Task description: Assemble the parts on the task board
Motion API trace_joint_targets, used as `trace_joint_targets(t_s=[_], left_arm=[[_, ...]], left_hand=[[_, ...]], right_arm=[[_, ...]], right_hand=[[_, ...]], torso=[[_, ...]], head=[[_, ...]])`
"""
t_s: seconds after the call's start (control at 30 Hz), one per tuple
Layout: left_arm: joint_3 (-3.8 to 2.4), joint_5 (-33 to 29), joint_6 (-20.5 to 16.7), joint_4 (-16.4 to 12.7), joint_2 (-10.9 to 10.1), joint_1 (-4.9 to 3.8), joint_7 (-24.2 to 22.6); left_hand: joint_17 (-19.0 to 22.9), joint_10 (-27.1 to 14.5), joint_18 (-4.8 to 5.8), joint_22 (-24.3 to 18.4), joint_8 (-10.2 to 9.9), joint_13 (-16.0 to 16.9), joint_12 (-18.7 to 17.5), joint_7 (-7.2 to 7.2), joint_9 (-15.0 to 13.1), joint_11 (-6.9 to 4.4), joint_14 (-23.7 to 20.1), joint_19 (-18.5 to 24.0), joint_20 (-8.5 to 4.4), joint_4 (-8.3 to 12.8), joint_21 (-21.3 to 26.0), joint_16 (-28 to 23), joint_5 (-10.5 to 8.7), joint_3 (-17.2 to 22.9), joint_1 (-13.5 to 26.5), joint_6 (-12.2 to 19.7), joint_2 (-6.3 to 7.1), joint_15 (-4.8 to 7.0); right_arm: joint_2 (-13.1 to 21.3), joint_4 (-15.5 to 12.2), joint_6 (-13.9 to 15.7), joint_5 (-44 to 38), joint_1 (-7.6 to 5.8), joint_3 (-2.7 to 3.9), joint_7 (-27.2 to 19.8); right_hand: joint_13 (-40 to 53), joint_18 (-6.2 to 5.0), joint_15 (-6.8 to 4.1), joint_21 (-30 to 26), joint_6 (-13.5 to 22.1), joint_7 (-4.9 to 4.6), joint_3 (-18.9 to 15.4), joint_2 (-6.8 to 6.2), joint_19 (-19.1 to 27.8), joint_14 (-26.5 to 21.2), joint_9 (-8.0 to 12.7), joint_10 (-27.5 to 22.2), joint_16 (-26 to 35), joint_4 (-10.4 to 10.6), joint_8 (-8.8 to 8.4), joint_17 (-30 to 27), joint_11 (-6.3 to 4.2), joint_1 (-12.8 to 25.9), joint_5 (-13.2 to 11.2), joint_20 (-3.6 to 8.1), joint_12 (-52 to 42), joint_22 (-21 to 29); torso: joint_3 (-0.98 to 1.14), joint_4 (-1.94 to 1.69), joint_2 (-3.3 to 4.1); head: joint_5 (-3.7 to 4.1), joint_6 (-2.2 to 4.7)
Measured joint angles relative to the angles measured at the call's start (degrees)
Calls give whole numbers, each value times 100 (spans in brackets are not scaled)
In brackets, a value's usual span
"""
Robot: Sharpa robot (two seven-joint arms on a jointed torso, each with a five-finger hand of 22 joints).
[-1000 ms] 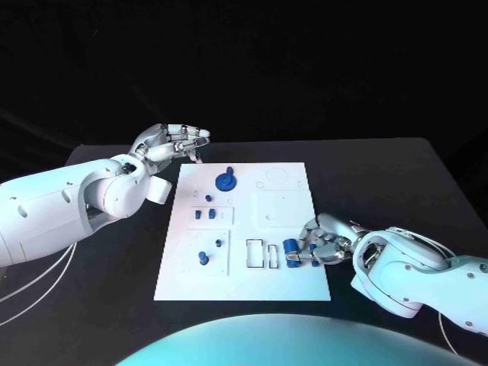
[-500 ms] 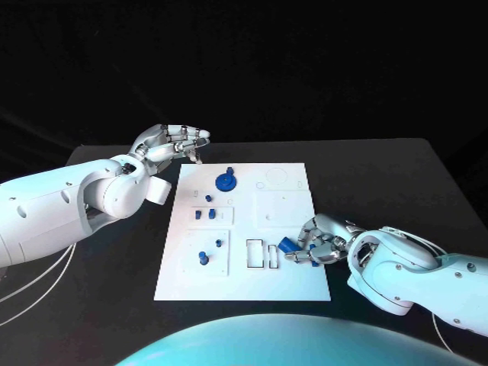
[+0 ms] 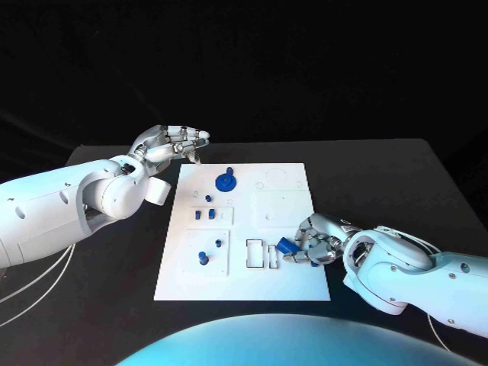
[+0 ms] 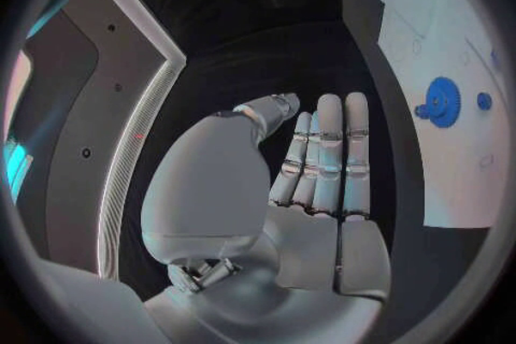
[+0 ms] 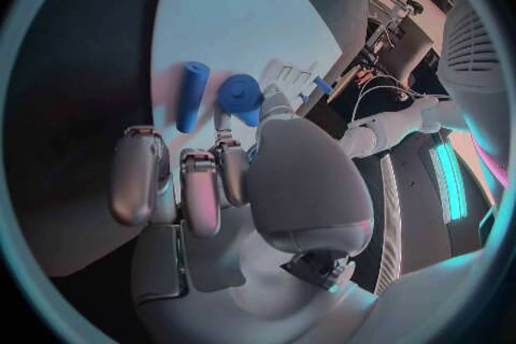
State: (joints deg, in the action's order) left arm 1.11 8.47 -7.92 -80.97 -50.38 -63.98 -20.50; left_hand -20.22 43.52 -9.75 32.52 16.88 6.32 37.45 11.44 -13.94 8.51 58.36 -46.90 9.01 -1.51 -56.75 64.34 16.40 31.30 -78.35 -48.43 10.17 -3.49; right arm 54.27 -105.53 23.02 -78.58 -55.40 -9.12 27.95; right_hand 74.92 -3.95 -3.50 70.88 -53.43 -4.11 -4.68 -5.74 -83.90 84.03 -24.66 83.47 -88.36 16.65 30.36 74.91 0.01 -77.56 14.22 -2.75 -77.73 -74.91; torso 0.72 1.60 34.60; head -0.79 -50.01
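We find the task board (image 3: 244,229) at the centre of the table (image 3: 398,175). On it, a gear (image 3: 226,181) sits toward twelve o'clock, small pegs (image 3: 204,214) lie just below it, and another part (image 3: 203,257) lies toward seven o'clock. The left hand (image 3: 169,143) hovers off the board's eleven o'clock corner. The right hand (image 3: 316,244) rests at the board's four o'clock edge, over a cylinder (image 5: 193,95) and a round part (image 5: 241,94).
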Motion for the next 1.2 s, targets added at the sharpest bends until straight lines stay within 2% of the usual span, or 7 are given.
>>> trace_joint_targets(t_s=[0.2, 0.33, 0.47, 0.67, 0.93, 1.2], left_arm=[[0, -2, 10, -2, 1, 0, 12], [0, -3, 14, -2, 2, 0, 17], [0, -3, 18, 0, 6, 0, 22], [0, -5, 23, 3, 11, 0, 26], [0, -6, 26, 3, 12, 0, 30], [0, -8, 28, 1, 12, 0, 33]], left_hand=[[0, 0, 0, 0, 0, -7, 0, 0, 6, 0, 0, 0, 0, 0, 0, 0, 0, 0, 0, 0, 0, 0], [0, 0, 0, 0, 0, -7, 0, 0, 6, 0, 0, 0, 0, 0, 0, 0, 0, 0, 0, 0, 0, 0], [1, 0, 0, 0, 0, -7, 0, 0, 6, 0, 0, 0, 0, 0, 0, 0, 0, 0, 0, 0, 0, 0], [1, -21, 0, 0, 20, -6, 0, 0, 6, -21, 0, 0, 0, 0, 0, 0, 0, 0, 0, 0, 0, 0], [1, -20, 0, 0, 20, -6, 0, 0, 5, -21, 0, 0, 0, 0, 0, 0, 0, 0, 0, 0, 0, 0], [1, -20, 0, 0, 20, -6, 0, 0, 5, -21, 0, 0, 0, 0, 0, 0, 0, 0, 0, 0, 0, 0]], right_arm=[[0, -28, 17, -14, 1, 3, 25], [30, -85, 55, 53, -1, 1, 59], [56, -164, 107, 234, -38, -24, 67], [79, -293, 234, 683, -193, -29, 34], [82, -463, 461, 1144, -347, -15, -98], [7, -463, 551, 1417, -385, -15, -173]], right_hand=[[-1, 0, -41, 29, -78, -3, 255, -140, -21, 0, 109, 58, 0, 67, -41, 0, -40, -140, 10, 21, -69, 0], [-1, 0, -41, 71, -98, -22, 374, -176, -1, 0, 145, 58, 0, 107, -92, -1, -41, -257, 9, 42, -101, 1], [-1, 0, -83, 179, -150, -73, 616, -100, -21, -1, 192, 51, -26, 17, -149, -1, -90, -267, -4, 62, -219, 1], [-1, -1, -83, 200, -180, -106, 701, 18, -1, -1, 203, 50, -26, 24, -183, 2, -90, -148, -10, 83, -270, 1], [-1, -1, -82, 224, -187, -120, 725, 73, -1, -1, 219, 61, -26, 35, -234, 4, -101, -93, 9, 82, -293, -4], [-1, -1, -82, 223, -196, -130, 733, 112, -1, -1, 219, 72, -26, 42, -258, 3, -109, -54, 9, 82, -293, -3]], torso=[[0, -8, -1], [0, -10, -1], [0, -10, -2], [0, -14, -4], [-2, -21, -5], [-4, -24, -7]], head=[[9, 0], [14, 0], [16, 0], [17, 0], [3, 0], [-20, 0]])
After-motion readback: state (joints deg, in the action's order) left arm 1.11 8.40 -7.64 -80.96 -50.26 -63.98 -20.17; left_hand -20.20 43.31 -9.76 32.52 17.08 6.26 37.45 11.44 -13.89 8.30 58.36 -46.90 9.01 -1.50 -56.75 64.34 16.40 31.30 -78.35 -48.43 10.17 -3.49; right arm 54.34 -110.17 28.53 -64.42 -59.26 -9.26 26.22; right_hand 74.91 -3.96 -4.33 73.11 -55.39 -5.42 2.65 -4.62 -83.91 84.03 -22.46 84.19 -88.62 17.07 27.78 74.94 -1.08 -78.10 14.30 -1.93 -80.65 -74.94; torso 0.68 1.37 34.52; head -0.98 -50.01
